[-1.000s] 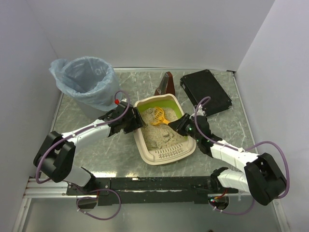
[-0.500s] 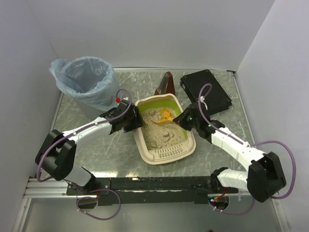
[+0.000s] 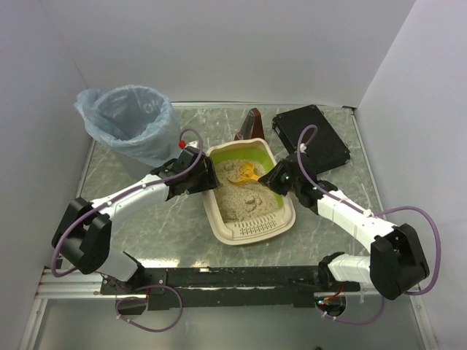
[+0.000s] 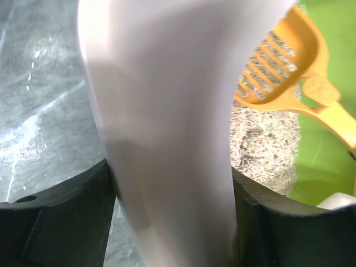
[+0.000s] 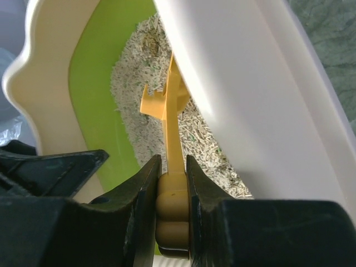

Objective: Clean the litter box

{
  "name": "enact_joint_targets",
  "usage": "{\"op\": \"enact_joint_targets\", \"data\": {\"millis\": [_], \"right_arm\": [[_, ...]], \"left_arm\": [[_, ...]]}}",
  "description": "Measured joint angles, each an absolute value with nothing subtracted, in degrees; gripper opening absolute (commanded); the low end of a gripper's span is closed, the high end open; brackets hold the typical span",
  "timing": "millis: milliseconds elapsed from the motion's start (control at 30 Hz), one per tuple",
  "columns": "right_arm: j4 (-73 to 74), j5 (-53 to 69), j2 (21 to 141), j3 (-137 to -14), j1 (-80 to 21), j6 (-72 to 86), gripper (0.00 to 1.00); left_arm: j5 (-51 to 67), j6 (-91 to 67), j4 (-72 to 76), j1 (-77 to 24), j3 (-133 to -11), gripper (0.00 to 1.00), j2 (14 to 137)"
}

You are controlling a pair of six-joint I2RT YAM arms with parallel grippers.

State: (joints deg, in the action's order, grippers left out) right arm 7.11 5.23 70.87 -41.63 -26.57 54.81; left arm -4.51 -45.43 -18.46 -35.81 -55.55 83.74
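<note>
The cream litter box (image 3: pixel 252 229) lies mid-table, holding sandy litter (image 3: pixel 244 198) below a lime-green far wall. My left gripper (image 3: pixel 205 179) is shut on the box's left rim, and in the left wrist view that rim (image 4: pixel 167 111) fills the gap between the black fingers (image 4: pixel 55 217). An orange slotted scoop (image 3: pixel 246 173) rests on the litter near the green end. My right gripper (image 3: pixel 272 179) is shut on the scoop's handle, which sits clamped between its pads (image 5: pixel 173 206) in the right wrist view. The scoop head (image 5: pixel 160 103) points down into the litter.
A round bin with a blue bag (image 3: pixel 131 127) stands at the back left, close behind my left arm. A flat black case (image 3: pixel 310 137) lies at the back right. A dark red-brown upright piece (image 3: pixel 252 124) stands just behind the box. White walls close in on three sides.
My right gripper has kept the scoop in about the same place near the green far end. The left gripper and the box with it have shifted slightly away from the arm bases.
</note>
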Motion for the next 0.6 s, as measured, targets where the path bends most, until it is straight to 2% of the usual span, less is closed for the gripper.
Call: {"op": "enact_joint_targets", "data": {"millis": [300,600], "right_arm": [[11.7,3.9,62.3,-39.9,-26.3,54.6,0.00],[18.9,2.7,58.5,-39.8,-26.2,53.3,0.00]], "left_arm": [[-10.1,-41.7,-20.8,-40.5,-59.6,0.01,81.9],[-14.5,-41.2,-22.3,-43.2,-61.3,0.01,81.7]]}}
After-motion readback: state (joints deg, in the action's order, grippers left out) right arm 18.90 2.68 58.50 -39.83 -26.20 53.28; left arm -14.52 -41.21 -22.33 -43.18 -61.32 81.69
